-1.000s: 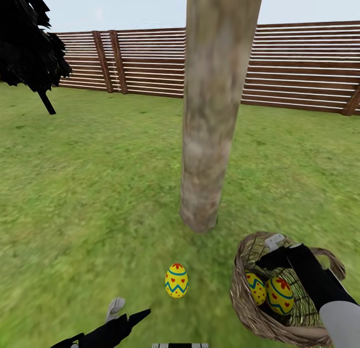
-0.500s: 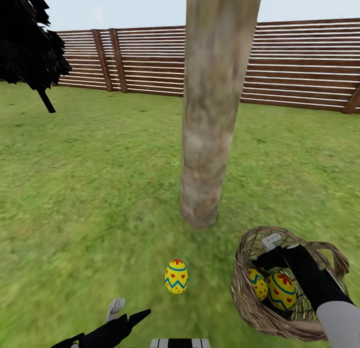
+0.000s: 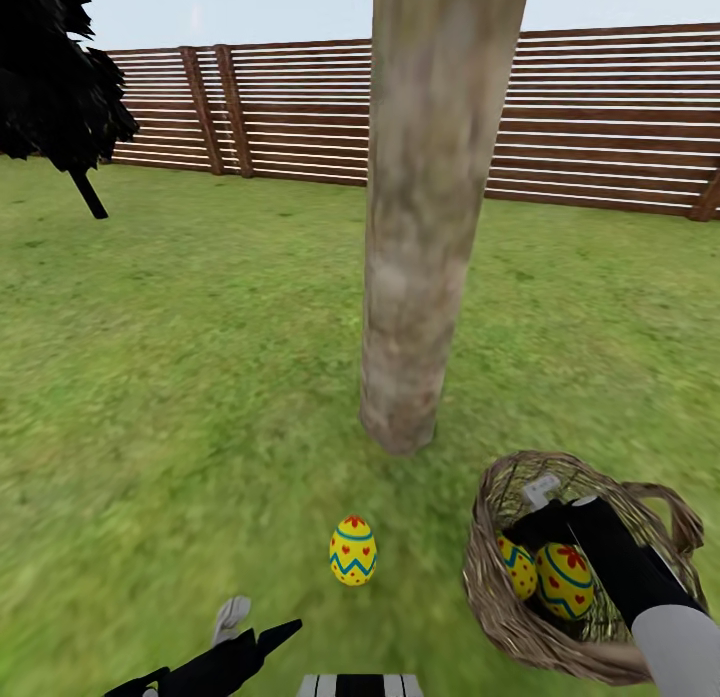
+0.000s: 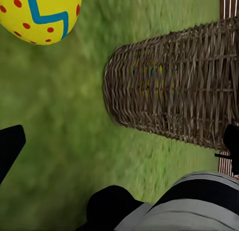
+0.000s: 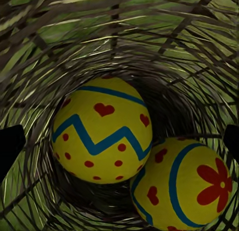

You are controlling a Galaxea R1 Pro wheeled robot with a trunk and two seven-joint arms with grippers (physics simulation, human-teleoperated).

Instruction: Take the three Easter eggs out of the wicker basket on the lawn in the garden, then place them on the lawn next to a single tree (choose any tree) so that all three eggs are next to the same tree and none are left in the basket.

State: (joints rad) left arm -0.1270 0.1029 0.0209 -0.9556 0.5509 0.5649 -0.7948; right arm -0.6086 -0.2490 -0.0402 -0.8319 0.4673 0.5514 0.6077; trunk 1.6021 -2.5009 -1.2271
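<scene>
one egg (image 3: 353,551) already stands on the lawn (image 3: 200,377), at about 7 o'clock from the foot of the tree (image 3: 405,417) and near it. at 7 o'clock in the head view the left gripper (image 3: 255,629) hovers low over the grass with its fingers apart and nothing between them. over at 4 o'clock the right gripper (image 3: 553,499) reaches into the wicker basket (image 3: 487,587), where the other two eggs lie touching: the zigzag egg (image 5: 102,136) and the flower egg (image 5: 186,183). its fingertips sit wide apart in the right wrist view, holding nothing. to do this well, i'd centre the jaws over a single egg, probably the zigzag one, go down past its widest part, and close gently so the neighbour isn't nudged or wedged. compared with a second ago, the right arm has sunk slightly deeper into the basket, and the camera has tipped a little, so the fence (image 3: 600,117) sits higher.
</scene>
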